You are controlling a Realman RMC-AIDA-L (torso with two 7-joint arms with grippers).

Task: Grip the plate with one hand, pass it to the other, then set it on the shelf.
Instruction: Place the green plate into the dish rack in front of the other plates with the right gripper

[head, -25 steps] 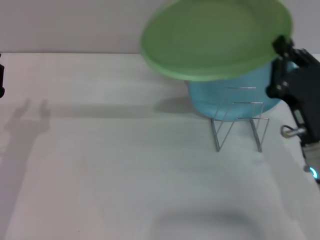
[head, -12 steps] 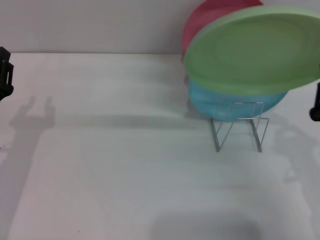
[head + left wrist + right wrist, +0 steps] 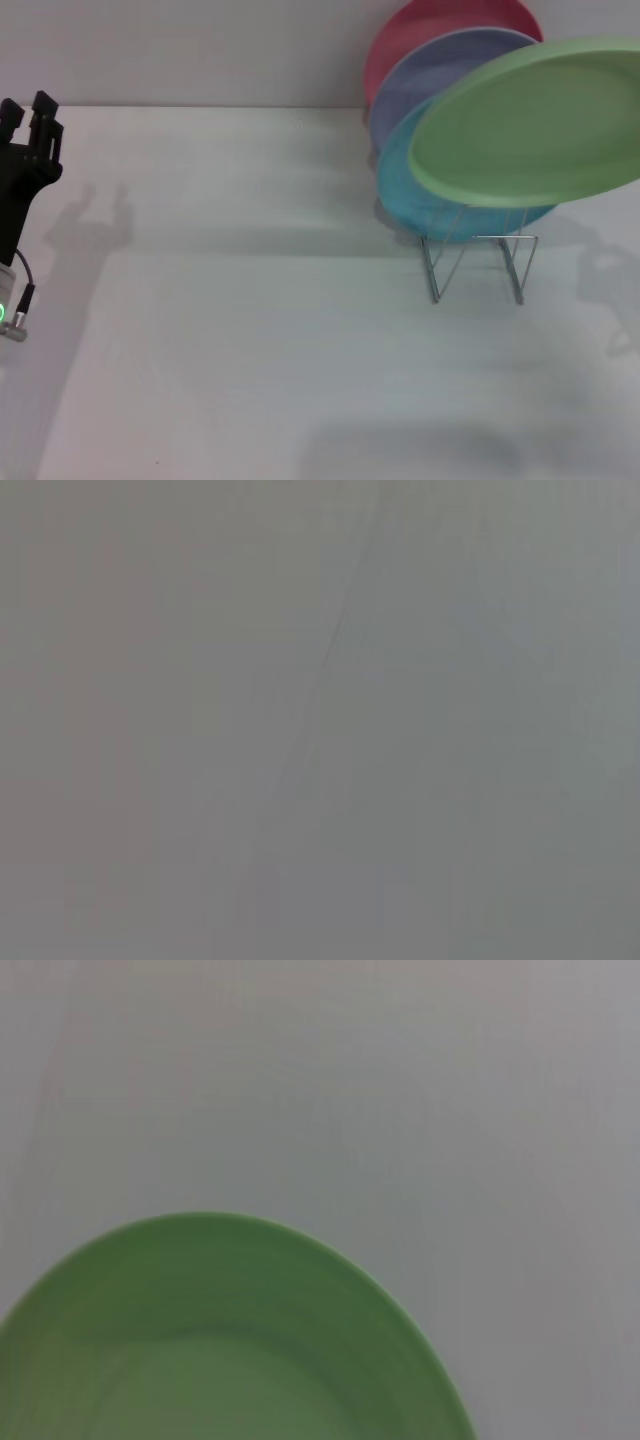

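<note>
I see the plate (image 3: 530, 125) held tilted in the air above the shelf (image 3: 478, 262) at far right. My right gripper's jaws are closed on the plate. The left gripper (image 3: 30, 125) is moving at far left, jaws seemingly spread.

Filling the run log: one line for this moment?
plate: held above shelf | left gripper: moving, table's left edge | right gripper: closed on plate

Place: a plain test bench in a lab or robot workspace is suggested, not a lived-in kitchen.
Surface: a bare white tabletop (image 3: 250, 330) is seen, backed by a plain pale grey wall (image 3: 180, 50).
Robot: a black gripper (image 3: 30, 125) with a lit green indicator is seen at the left edge.
Props: a thin silver wire rack (image 3: 478, 262) and plain plastic-looking plates in red (image 3: 420, 35), lavender (image 3: 430, 70), turquoise (image 3: 400, 185) and light green (image 3: 530, 125) are set out like kitchenware samples.
</note>
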